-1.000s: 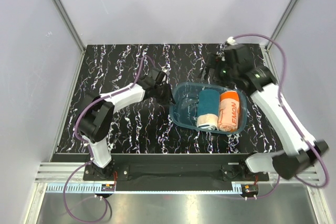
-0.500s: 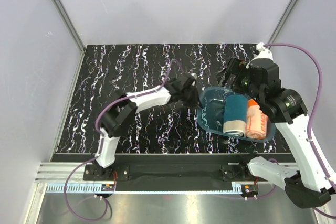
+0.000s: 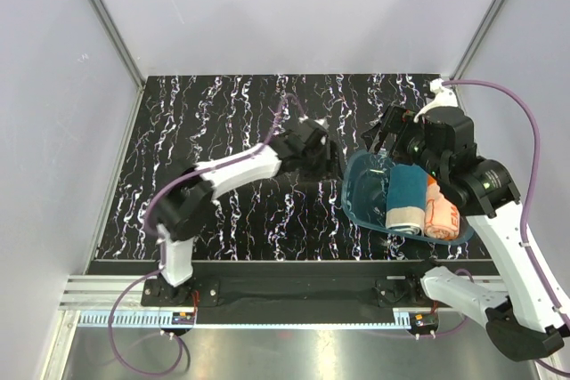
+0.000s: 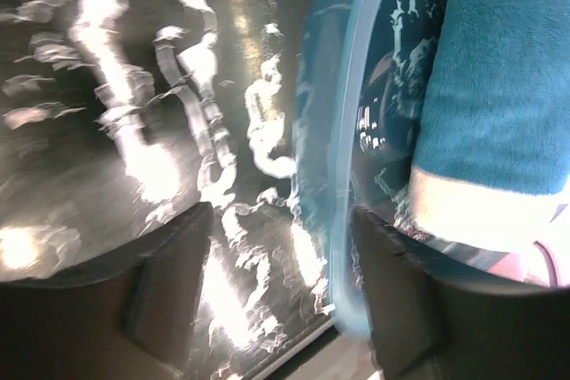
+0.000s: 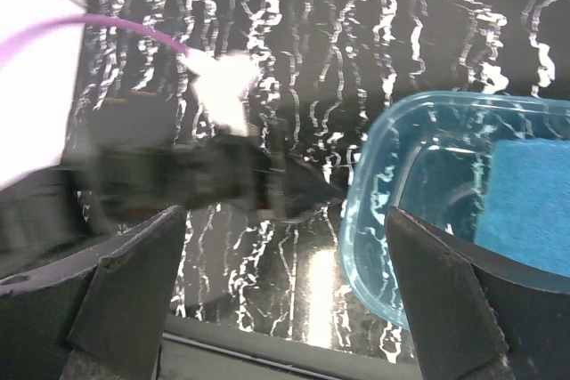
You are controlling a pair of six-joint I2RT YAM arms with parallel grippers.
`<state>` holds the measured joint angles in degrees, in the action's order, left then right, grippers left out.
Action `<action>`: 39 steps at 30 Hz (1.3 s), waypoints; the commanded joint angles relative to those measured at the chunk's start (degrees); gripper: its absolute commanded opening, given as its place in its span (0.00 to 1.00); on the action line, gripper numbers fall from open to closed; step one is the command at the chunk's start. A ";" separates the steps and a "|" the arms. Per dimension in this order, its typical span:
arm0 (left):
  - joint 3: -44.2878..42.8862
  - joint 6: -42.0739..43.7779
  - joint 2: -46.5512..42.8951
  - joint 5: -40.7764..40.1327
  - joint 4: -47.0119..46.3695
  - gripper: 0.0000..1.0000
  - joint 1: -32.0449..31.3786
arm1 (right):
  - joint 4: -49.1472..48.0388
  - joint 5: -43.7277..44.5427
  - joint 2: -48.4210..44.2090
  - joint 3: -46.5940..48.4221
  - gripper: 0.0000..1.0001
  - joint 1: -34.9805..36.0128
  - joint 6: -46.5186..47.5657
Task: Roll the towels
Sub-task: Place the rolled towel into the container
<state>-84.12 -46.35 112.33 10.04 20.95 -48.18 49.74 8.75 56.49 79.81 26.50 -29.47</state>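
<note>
The left hand (image 4: pixel 280 220) is open over the black, white-veined counter (image 3: pixel 223 113). The rim of the translucent blue tray (image 4: pixel 343 175) runs between its fingers, close to the right one, though blur hides whether they touch. Just past that rim the rolled teal towel (image 4: pixel 499 86) lies in the tray, with the rolled orange towel (image 3: pixel 439 216) beyond it. The right hand (image 5: pixel 285 220) hangs wide open above the tray's edge, and pale grey walls (image 3: pixel 267 6) enclose the counter.
</note>
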 commanded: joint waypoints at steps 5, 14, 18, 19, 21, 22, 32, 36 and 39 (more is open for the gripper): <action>8.16 15.66 -29.51 -16.97 4.63 0.80 6.68 | -5.87 -3.47 -3.31 -2.20 1.00 -0.05 1.26; 44.62 35.36 -66.08 -43.32 -14.95 0.99 11.62 | -9.66 5.04 -14.73 -15.98 1.00 -0.05 -4.89; 59.04 41.24 -78.11 -57.98 -28.13 0.99 12.23 | -5.90 10.49 -17.46 -19.16 1.00 0.04 -6.47; 62.81 41.68 -79.36 -59.77 -31.29 0.99 13.11 | -4.49 11.36 -17.47 -19.17 1.00 -0.05 -6.91; 65.38 44.48 -81.65 -59.10 -32.28 0.99 14.86 | -0.89 11.20 -16.77 -19.08 1.00 -0.05 -7.00; 66.53 45.20 -81.83 -57.61 -32.98 0.99 17.14 | 0.44 10.76 -16.59 -19.43 1.00 -0.05 -7.78; 74.98 37.41 -69.66 -40.66 -48.72 0.99 37.97 | 8.10 7.59 -14.56 -21.36 1.00 0.04 -9.29; 75.32 33.26 -60.76 -35.45 -58.16 0.99 44.83 | 8.27 8.12 -15.97 -21.71 1.00 -0.05 -8.93; 74.36 34.91 -54.78 -31.59 -64.34 0.99 46.42 | 8.62 8.04 -16.06 -21.63 1.00 -0.05 -8.50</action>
<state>-8.78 -9.61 54.04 -28.18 -28.86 -3.09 57.76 16.01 40.93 57.87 26.50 -37.85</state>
